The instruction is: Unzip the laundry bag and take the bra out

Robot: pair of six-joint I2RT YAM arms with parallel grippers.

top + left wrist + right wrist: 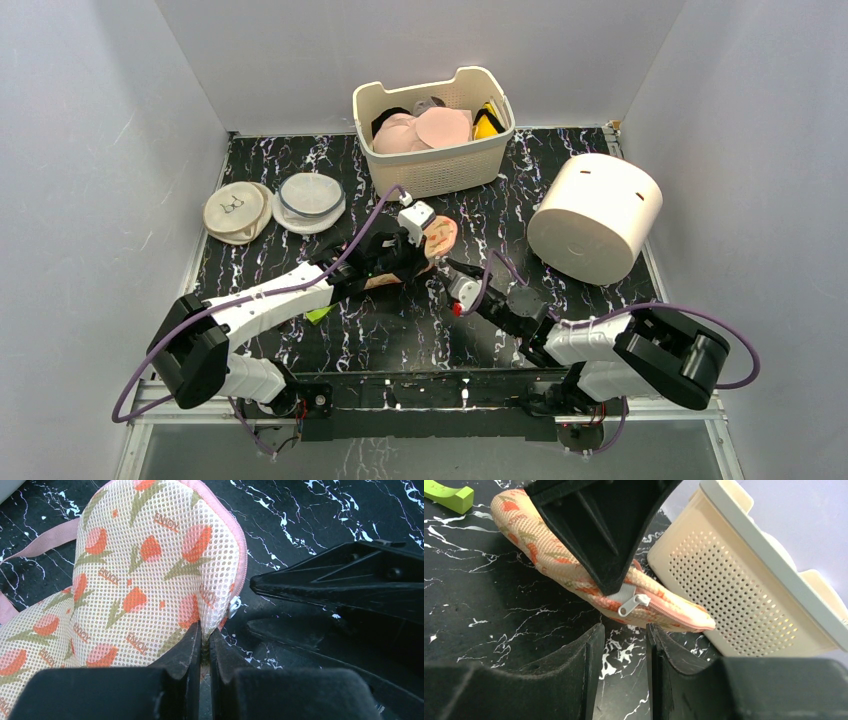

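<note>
The laundry bag (441,237) (140,570) (551,560), peach mesh with a tulip print and pink edging, is held up over the black marbled table in front of the basket. My left gripper (418,256) (205,630) is shut on the bag's edge, right beside the silver zipper pull (233,606) (630,605). My right gripper (452,278) (624,630) faces it from the right. It is open, its fingertips are just short of the pull, and nothing is between them. The bra is in the bag.
A cream slotted basket (440,165) (734,590) holding pale pink cups stands just behind the bag. A white cylinder (595,215) lies at the right. Two round mesh discs (238,210) (310,200) sit at the back left. A small green block (318,314) (449,495) lies near the left arm.
</note>
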